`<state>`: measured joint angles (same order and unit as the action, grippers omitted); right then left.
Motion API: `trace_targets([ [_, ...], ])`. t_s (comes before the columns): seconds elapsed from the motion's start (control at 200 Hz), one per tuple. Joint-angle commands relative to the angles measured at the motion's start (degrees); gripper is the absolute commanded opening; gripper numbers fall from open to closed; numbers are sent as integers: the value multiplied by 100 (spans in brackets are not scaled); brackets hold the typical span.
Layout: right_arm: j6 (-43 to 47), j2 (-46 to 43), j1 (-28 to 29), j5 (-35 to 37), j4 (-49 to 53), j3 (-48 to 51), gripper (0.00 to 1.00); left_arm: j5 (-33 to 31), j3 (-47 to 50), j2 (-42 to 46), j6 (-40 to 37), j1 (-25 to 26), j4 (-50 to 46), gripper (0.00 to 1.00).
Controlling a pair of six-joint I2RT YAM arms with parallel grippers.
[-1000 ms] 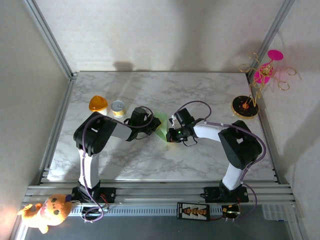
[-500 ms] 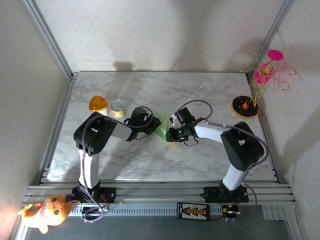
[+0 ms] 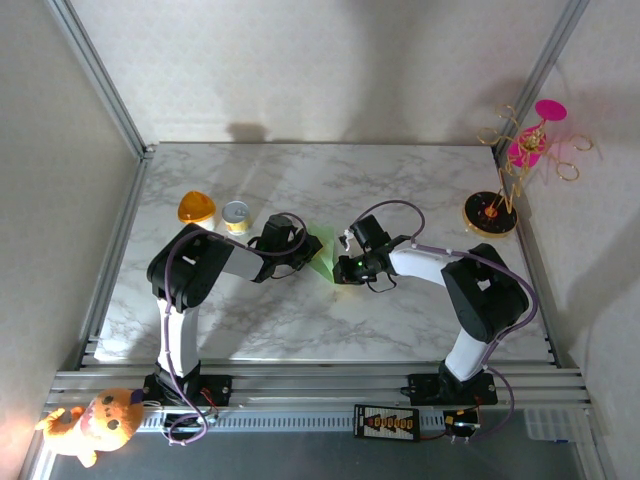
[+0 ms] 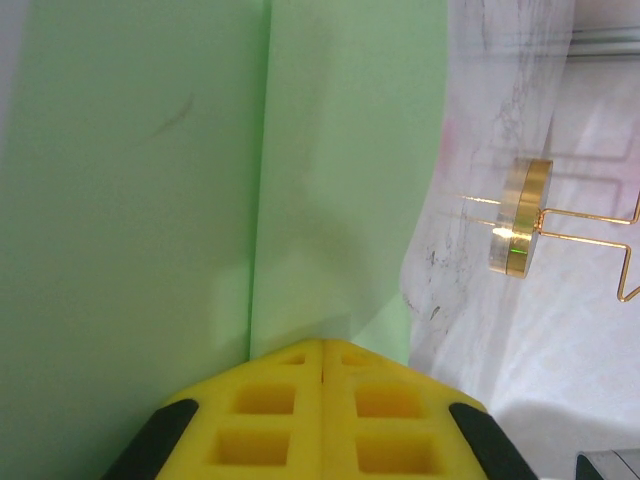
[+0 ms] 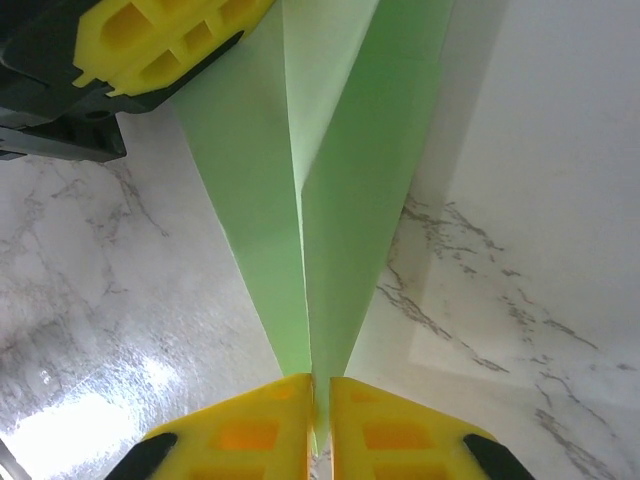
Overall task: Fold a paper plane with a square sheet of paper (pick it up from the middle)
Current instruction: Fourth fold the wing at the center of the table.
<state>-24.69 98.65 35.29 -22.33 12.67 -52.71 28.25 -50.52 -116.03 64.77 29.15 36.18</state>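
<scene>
Meeting over the middle of a white marble-patterned table (image 3: 420, 180), two robot arms hold a slim pale green folded paper plane (image 3: 321, 252) between them.

The left gripper (image 3: 302, 252), at nine o'clock of the plane, is clenched on the wide end. In the left wrist view its yellow fingers (image 4: 260, 420) press together, with the green paper lying beneath and beyond them.

The right gripper (image 3: 337, 268), at four o'clock of the plane, grasps the narrow end. In the right wrist view its yellow fingers (image 5: 250, 425) pinch the sharp tip. The centre crease runs up toward twelve o'clock, and the other gripper's fingers sit at eleven o'clock.

An orange-lidded cup (image 3: 197, 208) and a small round yellow tin (image 3: 237, 215) stand side by side at ten o'clock of the plane, well apart from it. A pink-and-gold wire ornament stand (image 3: 510, 190) stands at two o'clock, near the table's right edge.
</scene>
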Motion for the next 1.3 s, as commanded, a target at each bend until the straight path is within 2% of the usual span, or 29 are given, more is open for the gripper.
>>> trace_targets([
  [0.0, 83, 35, 49, -120, -31, -110, 13, -394, 211, -212, -7, -58, -736, 5],
  [0.506, 69, 315, 51, -263, -116, -3, 10, -441, 240, -208, 42, -58, -744, 5],
  [0.866, 33, 459, 49, -239, -25, 11, 12, -453, 227, -215, 53, -58, -762, 5],
  [0.981, -5, 295, 42, -186, 8, -59, 17, -444, 226, -210, 54, -58, -766, 5],
  [1.112, -93, -345, -28, 105, -39, -91, 27, -426, 227, -205, 36, -58, -771, 5],
  [1.207, -72, -618, -92, 341, -53, -99, 29, -414, 218, -203, 27, -58, -771, 5],
  [1.297, 25, -634, -97, 131, -212, -155, 27, -417, 210, -207, 27, -58, -761, 5],
])
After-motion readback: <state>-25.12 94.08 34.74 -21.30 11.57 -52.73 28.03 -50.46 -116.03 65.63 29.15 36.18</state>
